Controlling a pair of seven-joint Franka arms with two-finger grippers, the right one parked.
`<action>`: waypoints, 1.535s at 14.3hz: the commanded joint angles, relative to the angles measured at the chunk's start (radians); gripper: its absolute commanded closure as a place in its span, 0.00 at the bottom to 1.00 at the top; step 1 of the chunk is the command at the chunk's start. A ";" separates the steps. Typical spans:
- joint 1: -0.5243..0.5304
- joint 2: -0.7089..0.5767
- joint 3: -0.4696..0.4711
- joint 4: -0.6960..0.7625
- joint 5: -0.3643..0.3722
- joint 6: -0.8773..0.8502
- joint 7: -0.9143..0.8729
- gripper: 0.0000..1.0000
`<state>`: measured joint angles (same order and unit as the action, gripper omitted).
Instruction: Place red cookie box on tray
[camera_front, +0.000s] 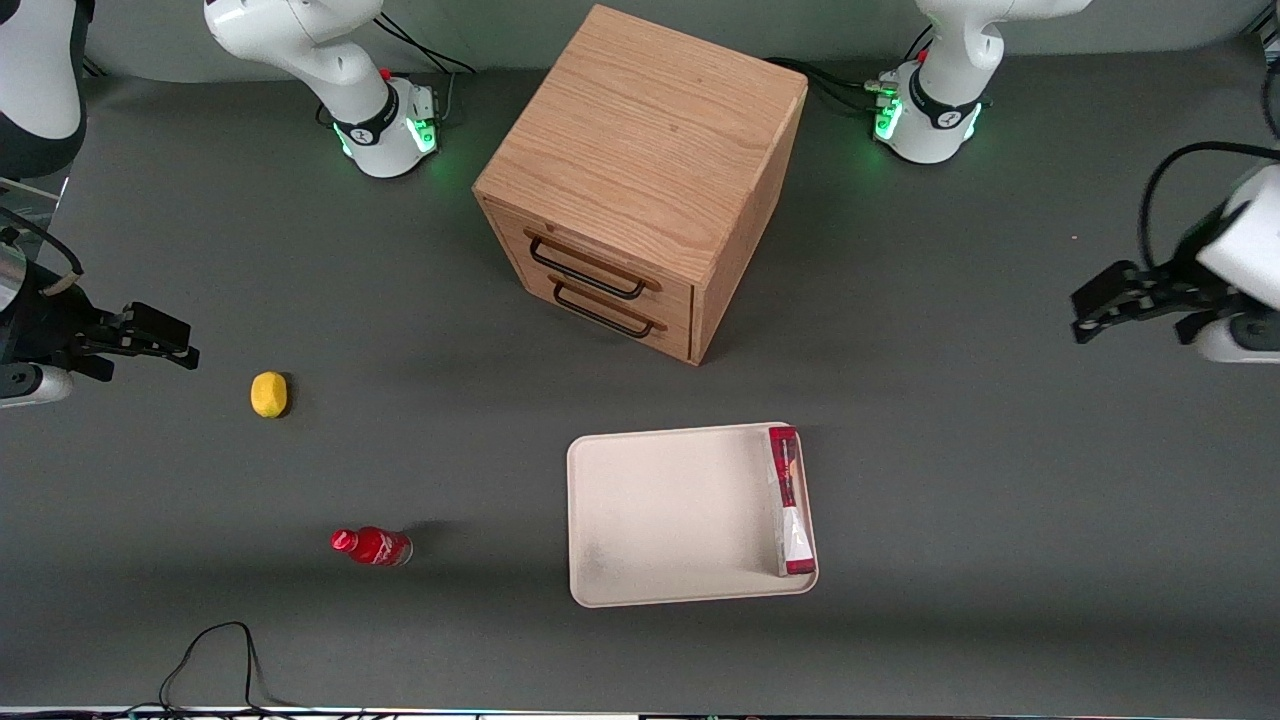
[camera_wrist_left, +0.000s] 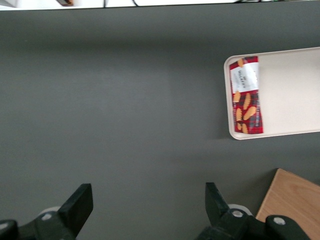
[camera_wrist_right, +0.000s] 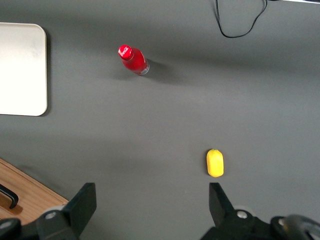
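The red cookie box (camera_front: 789, 499) lies flat inside the cream-white tray (camera_front: 660, 510), along the tray's short edge that faces the working arm's end of the table. The left wrist view shows the same carton (camera_wrist_left: 245, 95) with its biscuit print up, resting against the tray's rim (camera_wrist_left: 228, 100). My gripper (camera_front: 1085, 312) hangs open above bare table at the working arm's end, well away from the tray and farther from the front camera than it. Nothing sits between its fingers (camera_wrist_left: 80, 202).
A wooden drawer cabinet (camera_front: 640, 180) stands farther from the front camera than the tray, its corner (camera_wrist_left: 292, 205) also caught by the left wrist camera. A small red bottle (camera_front: 372, 546) and a yellow lemon-like object (camera_front: 268, 393) lie toward the parked arm's end.
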<state>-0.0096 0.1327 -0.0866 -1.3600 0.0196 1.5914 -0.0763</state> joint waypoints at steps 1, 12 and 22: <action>0.023 -0.076 0.014 -0.131 -0.010 0.086 0.023 0.00; -0.029 -0.128 0.062 -0.180 -0.004 0.073 -0.025 0.00; -0.010 -0.140 0.065 -0.179 -0.021 0.025 -0.022 0.00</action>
<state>-0.0262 0.0209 -0.0157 -1.5139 0.0129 1.6303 -0.0833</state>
